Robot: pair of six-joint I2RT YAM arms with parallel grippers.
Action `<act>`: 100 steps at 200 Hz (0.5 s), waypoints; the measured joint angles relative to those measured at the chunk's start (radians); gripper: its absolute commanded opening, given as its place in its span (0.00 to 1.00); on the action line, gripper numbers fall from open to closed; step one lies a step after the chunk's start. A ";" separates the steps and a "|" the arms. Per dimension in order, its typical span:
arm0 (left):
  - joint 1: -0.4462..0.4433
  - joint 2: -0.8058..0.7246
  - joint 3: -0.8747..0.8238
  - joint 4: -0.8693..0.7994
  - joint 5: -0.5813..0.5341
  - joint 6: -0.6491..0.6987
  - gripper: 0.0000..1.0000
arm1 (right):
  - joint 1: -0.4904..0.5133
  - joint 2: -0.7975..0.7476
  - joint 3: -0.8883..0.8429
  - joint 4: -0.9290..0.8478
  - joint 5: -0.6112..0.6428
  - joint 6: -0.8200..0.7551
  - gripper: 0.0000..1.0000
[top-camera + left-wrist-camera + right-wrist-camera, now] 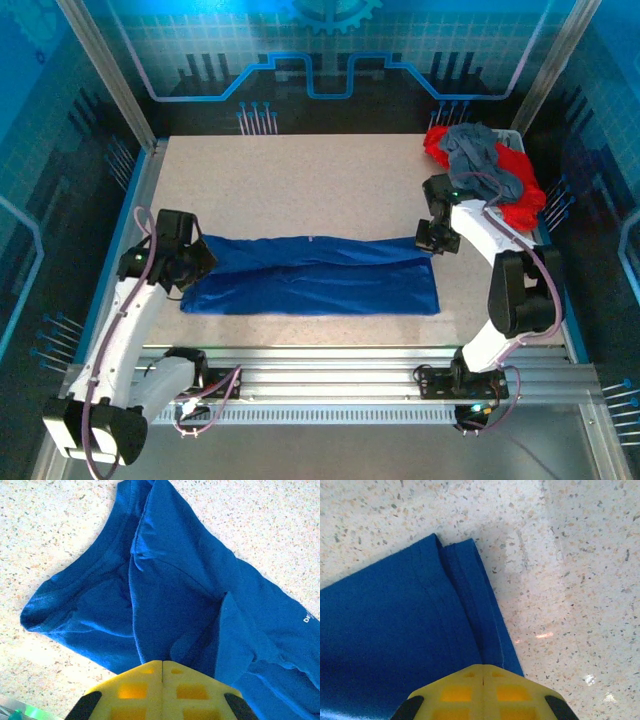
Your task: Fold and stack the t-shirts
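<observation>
Left fingers point(140, 695) and right fingers point(462, 694) each pinch one end of blue t-shirt point(320, 282); grey t-shirt point(478, 152) tops red t-shirts point(522, 205).

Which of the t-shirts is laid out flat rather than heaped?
The royal-blue cloth t-shirt, spread out mid-table; the slate-grey t-shirt and bright red t-shirts lie bunched in the far right corner.

Speckled pale tabletop point(300, 180), blue circuit-print walls point(200, 40) — glowing lines, silver corner posts point(105, 70), ribbed metal rail point(330, 375) at near edge
</observation>
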 measured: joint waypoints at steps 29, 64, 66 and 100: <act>0.000 -0.017 0.000 -0.029 -0.031 -0.023 0.00 | 0.000 -0.024 0.000 -0.004 0.009 0.001 0.00; 0.000 -0.047 0.000 -0.075 -0.072 -0.038 0.00 | 0.002 -0.048 -0.003 -0.015 0.018 0.005 0.00; 0.000 -0.048 0.000 -0.078 -0.073 -0.040 0.00 | 0.002 -0.050 -0.004 -0.016 0.018 0.005 0.00; 0.000 -0.050 -0.051 -0.079 -0.074 -0.071 0.00 | 0.014 -0.051 -0.061 -0.008 0.018 0.017 0.00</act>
